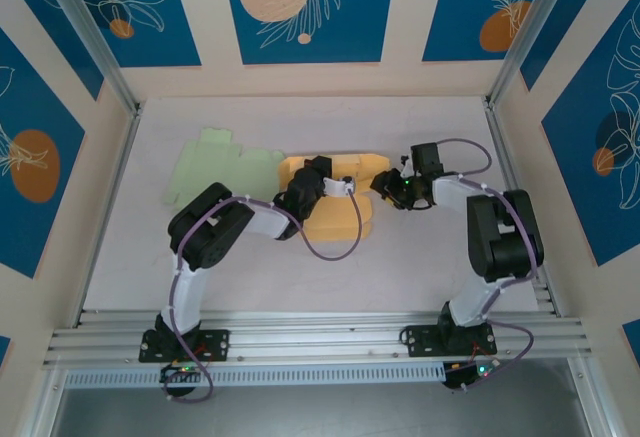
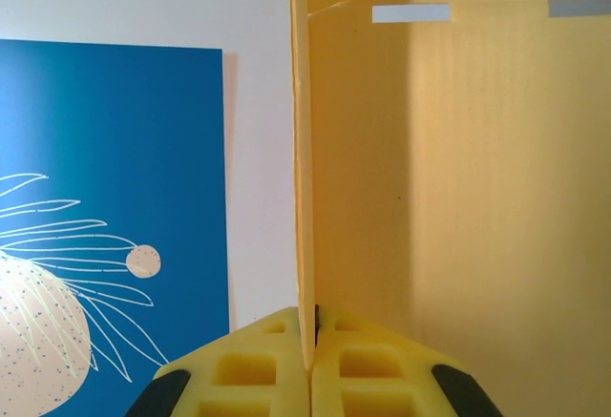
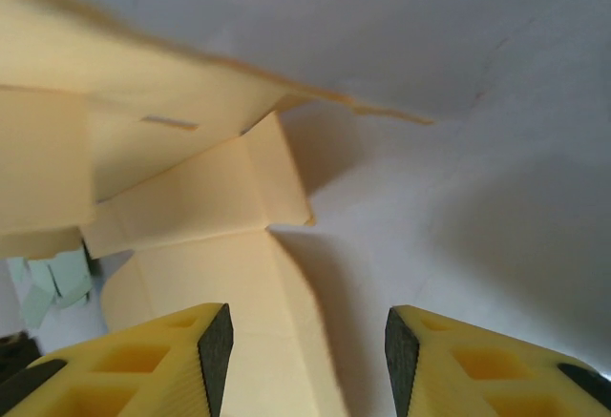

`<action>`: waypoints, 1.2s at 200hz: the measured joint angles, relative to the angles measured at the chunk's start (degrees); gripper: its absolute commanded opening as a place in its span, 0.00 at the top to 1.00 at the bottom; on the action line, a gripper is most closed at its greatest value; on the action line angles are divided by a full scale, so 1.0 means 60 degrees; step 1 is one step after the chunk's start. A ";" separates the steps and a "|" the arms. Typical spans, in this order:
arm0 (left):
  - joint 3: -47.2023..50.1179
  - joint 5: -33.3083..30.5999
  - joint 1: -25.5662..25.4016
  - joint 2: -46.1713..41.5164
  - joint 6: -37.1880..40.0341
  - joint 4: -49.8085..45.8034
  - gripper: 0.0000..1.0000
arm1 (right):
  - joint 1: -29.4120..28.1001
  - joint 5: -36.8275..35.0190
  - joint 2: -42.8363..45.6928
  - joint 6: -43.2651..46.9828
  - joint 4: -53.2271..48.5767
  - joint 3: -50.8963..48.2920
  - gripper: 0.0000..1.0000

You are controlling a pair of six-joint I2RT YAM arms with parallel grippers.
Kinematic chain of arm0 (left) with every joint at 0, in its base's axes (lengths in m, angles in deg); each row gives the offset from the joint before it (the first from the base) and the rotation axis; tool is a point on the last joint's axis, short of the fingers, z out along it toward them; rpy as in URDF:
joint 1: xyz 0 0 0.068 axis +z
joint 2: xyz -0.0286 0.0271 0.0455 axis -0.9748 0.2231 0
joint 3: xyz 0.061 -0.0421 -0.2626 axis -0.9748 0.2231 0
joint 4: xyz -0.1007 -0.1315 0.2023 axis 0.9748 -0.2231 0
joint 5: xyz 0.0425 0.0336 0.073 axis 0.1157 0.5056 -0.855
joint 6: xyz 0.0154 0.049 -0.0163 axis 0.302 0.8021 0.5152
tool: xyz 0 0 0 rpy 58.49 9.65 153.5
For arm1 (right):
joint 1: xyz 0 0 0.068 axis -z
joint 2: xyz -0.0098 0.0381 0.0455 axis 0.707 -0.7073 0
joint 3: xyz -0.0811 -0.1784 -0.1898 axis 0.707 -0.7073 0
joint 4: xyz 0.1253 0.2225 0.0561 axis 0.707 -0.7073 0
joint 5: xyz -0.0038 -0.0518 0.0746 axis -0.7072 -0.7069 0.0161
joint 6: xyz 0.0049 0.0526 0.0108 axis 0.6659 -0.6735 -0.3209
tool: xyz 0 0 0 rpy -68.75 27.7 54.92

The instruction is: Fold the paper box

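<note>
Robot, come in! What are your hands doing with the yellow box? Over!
Left gripper shut on yellow box panel. Right gripper open, holding nothing, near a flap. Green sheet lies beside, not blocking.

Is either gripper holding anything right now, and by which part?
The left gripper is shut on the orange paper box, pinching the thin edge of one flap. The right gripper is open, holding nothing.

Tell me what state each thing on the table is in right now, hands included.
yellow box: partly folded, one panel raised off the table.
green sheet: flat, unfolded, untouched.
left hand: shut on a yellow box panel.
right hand: open, holding nothing.
</note>
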 measured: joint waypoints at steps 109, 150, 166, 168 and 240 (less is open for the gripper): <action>-0.0113 -0.0080 0.0000 0.0076 0.0004 -0.0015 0.93 | -0.0229 0.0280 -0.1439 0.0091 0.1388 0.1144 0.89; -0.0455 -0.0142 0.0000 0.0160 0.0007 -0.0182 0.93 | -0.0211 0.0135 -0.1632 0.0484 0.0954 0.1821 1.00; -0.0721 -0.0171 -0.0004 0.0240 0.0011 -0.0237 0.93 | -0.0146 -0.0011 -0.1665 0.0725 0.0685 0.2189 1.00; -0.0765 -0.0175 -0.0011 0.0255 0.0011 -0.0240 0.93 | -0.0135 -0.0040 -0.1665 0.0776 0.0648 0.2237 1.00; -0.1821 -0.0368 -0.0335 0.0867 0.0259 -0.0459 0.93 | 0.0153 -0.0608 -0.1665 0.1945 -0.0280 0.2881 0.95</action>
